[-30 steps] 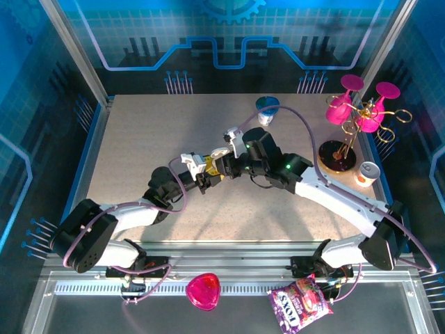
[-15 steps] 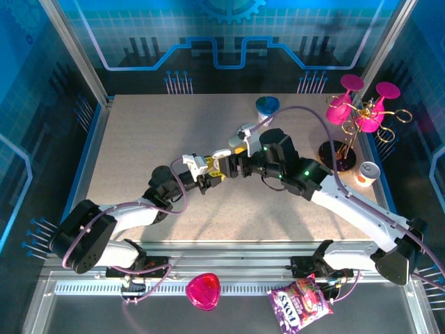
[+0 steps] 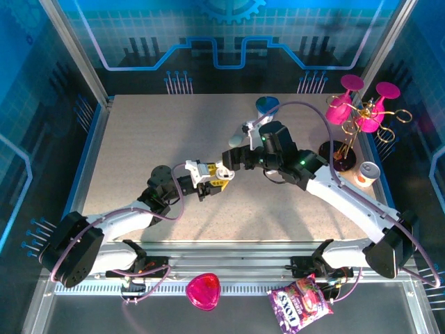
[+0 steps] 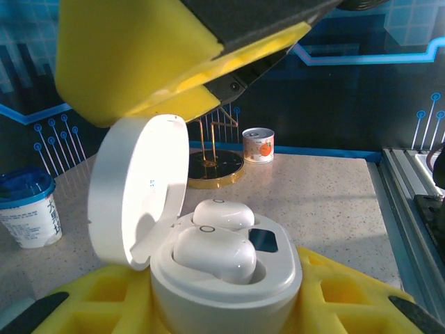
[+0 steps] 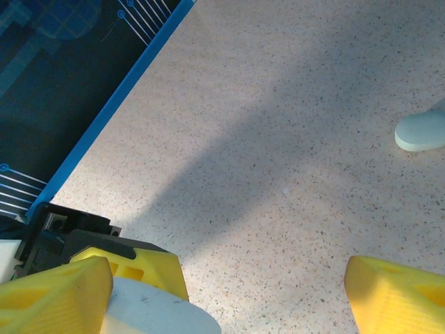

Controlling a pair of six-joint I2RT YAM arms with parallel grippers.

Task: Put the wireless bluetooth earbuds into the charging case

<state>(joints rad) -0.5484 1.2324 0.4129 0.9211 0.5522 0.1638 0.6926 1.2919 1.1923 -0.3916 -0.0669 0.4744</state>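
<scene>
Earbuds, two small glossy white plastic ones [image 4: 212, 252], sit side by side in the wells of the round white charging case [image 4: 229, 296]. Neither looks tilted or raised out of its well. The case's hinged white lid [image 4: 135, 191] stands open on the left.

Your left gripper [image 3: 213, 179] holds the case by its base, clamped between the yellow foam pads [image 4: 348, 299], above the middle of the speckled beige table [image 5: 278, 139]. Your right gripper [image 3: 233, 157] is just to the right of it and a little farther off. Its jaws are spread wide with nothing between them, and in its wrist view the lid's white edge lies under its left yellow fingertip [image 5: 55, 292]. From the left wrist camera that finger hangs right over the top of the lid; you cannot tell whether it touches.

By the look of it, the insertion step is done for this pair and closing the lid is what remains. For that, keep the left grip steady and bring a right finger against the outer face of the lid. Press it over towards the hinge's closing side until it meets the base. Push gently, because a hard shove could twist the case in the foam pads.
</scene>
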